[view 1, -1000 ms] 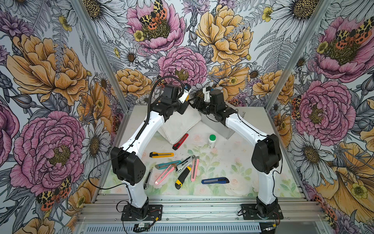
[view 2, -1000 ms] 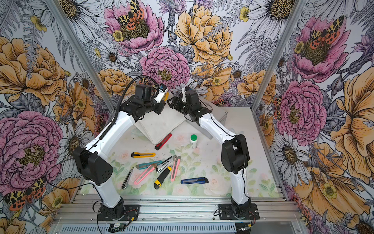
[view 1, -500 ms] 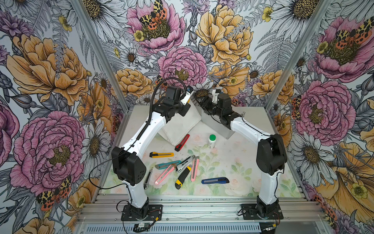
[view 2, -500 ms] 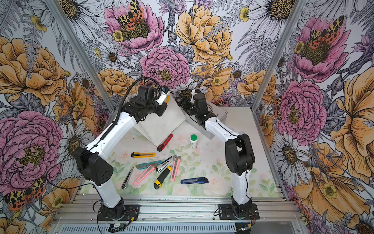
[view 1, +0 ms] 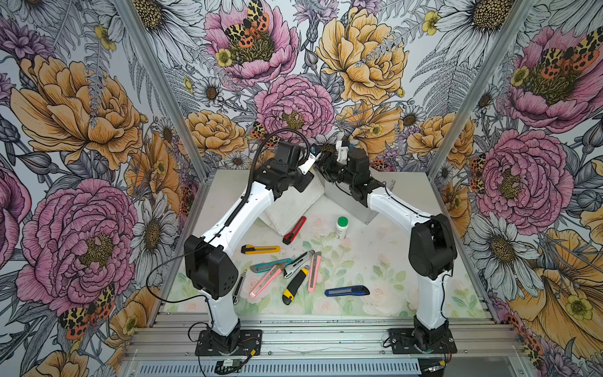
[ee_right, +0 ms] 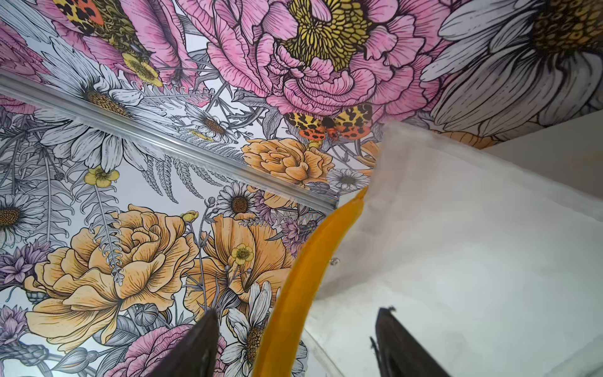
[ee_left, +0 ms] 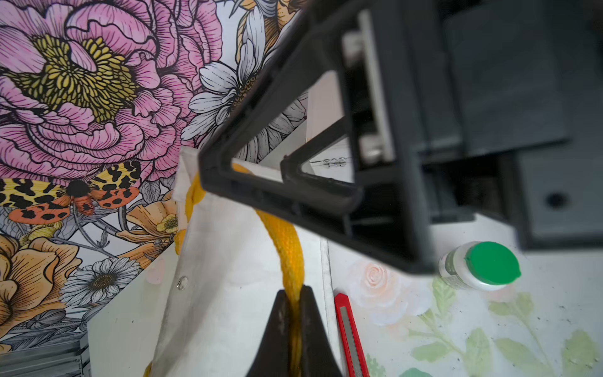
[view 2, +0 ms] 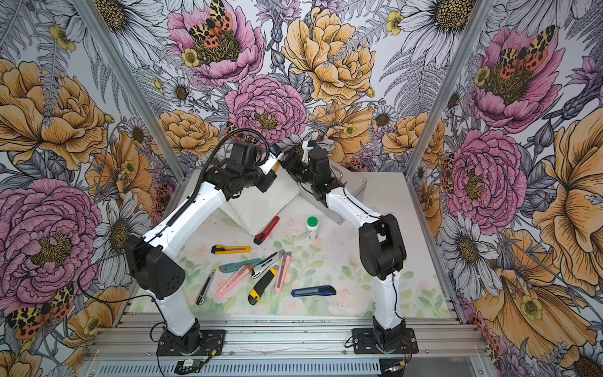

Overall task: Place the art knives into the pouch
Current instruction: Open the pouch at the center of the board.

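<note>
Pouch (view 1: 290, 209) at my table's (view 1: 391, 261) 12 o'clock, pinched by one yellow handle (ee_left: 288, 258).
I see the left gripper (ee_left: 293, 313) clenched on that handle. The right gripper (ee_right: 298, 311) is spread wide around the other handle (ee_right: 306, 271). A red knife (view 1: 294, 230) touches the pouch's 6 o'clock corner, with more knives (view 1: 284, 271) beyond.

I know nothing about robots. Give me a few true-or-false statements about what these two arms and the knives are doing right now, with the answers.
The left tool is shut on a yellow handle of the pouch. True.
The right tool grips a knife. False: it is open, with only a yellow strap between its fingers.
The blue knife is inside the pouch. False: it lies on the table.
The red knife lies beside the pouch. True.
</note>
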You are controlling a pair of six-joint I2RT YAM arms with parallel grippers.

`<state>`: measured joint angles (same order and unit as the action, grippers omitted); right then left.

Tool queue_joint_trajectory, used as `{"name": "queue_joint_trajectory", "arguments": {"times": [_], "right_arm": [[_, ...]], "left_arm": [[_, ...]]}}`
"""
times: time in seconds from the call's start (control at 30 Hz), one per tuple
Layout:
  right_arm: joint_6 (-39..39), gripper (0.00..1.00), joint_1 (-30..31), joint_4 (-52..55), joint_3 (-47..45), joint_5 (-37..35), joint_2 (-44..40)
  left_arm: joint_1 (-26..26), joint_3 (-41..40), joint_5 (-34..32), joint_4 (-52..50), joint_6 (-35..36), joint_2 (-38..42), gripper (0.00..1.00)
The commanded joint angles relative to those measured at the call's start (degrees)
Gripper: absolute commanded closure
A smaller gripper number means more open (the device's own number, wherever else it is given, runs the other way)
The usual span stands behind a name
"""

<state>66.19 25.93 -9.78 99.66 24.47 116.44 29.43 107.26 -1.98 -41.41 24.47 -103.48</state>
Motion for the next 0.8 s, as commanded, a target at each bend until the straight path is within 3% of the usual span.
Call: {"name": "queue_joint_trajectory", "arguments": {"times": [0.0,0.07,0.23,0.33,0.37,0.4,0.5,0.53,0.6,0.77], "right_arm": [[0.3,0.31,0.7,0.7,2.7,1.8,2.2],[0.9,0.42,0.7,0.5,2.7,2.1,2.6],[0.6,0.82,0.4,0.7,2.7,2.6,2.3],[-0.2,1.00,-0.3,1.0,2.4,3.2,1.7],[-0.6,1.00,-0.6,1.3,2.4,3.3,1.4],[-1.2,1.00,-0.9,1.9,2.2,3.5,0.9],[-4.3,1.00,-2.1,4.6,1.5,3.4,-1.0],[-5.8,1.00,-2.6,6.4,1.5,3.5,-1.8],[-9.6,1.00,-3.4,10.3,1.5,3.6,-3.3],[-13.7,1.00,-6.3,11.6,-2.7,6.6,-7.6]], "left_arm": [[1.5,2.4,-0.8,-1.1,1.7,-0.2,0.93],[1.9,2.5,-1.1,-1.2,1.7,0.0,0.92],[2.0,1.7,-2.3,-1.2,1.7,0.9,0.92],[1.6,1.3,-2.7,-1.2,1.3,1.2,0.91],[1.6,1.4,-3.1,-1.2,1.2,1.3,0.87],[1.5,1.3,-3.9,-1.2,0.8,1.6,0.76],[0.5,0.7,-3.8,-1.2,0.3,3.6,0.18],[-0.4,0.5,-2.3,-1.1,-0.3,4.6,0.09],[-3.0,0.2,2.2,-1.0,-2.3,6.8,0.01],[-11.4,0.2,12.4,0.2,-8.8,11.1,0.01]]}}
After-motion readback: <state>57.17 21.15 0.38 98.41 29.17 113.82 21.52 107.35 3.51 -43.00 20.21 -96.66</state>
